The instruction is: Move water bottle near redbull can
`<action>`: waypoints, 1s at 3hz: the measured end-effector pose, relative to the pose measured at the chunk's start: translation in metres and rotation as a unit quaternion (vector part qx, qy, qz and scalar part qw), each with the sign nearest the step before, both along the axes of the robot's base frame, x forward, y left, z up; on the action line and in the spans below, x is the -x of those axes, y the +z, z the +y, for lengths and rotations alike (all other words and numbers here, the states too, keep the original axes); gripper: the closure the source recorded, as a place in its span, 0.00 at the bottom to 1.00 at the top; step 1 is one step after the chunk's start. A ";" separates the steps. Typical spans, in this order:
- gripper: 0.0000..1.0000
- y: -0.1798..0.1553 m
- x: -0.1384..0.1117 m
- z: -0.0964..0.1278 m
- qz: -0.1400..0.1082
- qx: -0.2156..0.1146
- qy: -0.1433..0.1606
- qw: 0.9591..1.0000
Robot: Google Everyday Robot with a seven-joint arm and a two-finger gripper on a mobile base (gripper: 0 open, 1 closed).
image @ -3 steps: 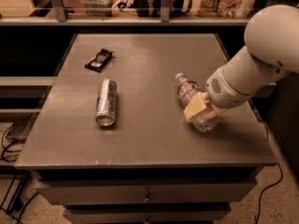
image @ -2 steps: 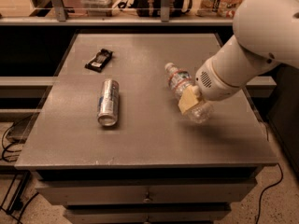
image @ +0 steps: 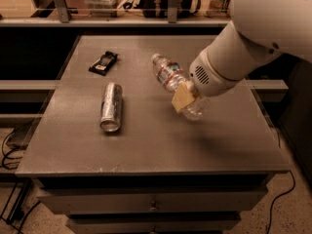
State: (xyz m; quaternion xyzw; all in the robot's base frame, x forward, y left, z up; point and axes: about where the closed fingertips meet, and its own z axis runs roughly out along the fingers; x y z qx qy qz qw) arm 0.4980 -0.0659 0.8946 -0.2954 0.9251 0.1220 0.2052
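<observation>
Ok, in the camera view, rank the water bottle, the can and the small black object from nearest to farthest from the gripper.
1. The water bottle: clamped in the gripper, right of the middle of the table.
2. The can: lying on its side, left of the gripper.
3. The black object: farther left and toward the back edge.

My counter (image: 156, 145) is a grey, matte top with drawers (image: 153, 204) under its front edge. On its left half the redbull can (image: 111, 107) lies on its side, lengthwise front to back, one round end toward the front edge. Behind it, near the back left, a small flat black object (image: 103, 63) lies apart from the can. Over the right half my pincer (image: 187, 102) grips the water bottle (image: 168, 74), whose cap points back and left. I cannot tell whether the bottle touches the counter.
</observation>
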 end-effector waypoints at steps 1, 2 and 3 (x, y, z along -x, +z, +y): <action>1.00 -0.001 0.000 0.002 0.008 -0.009 0.002 1.000; 1.00 -0.003 0.006 0.030 0.025 -0.029 0.018 0.999; 1.00 -0.009 0.010 0.061 0.055 -0.062 0.026 0.996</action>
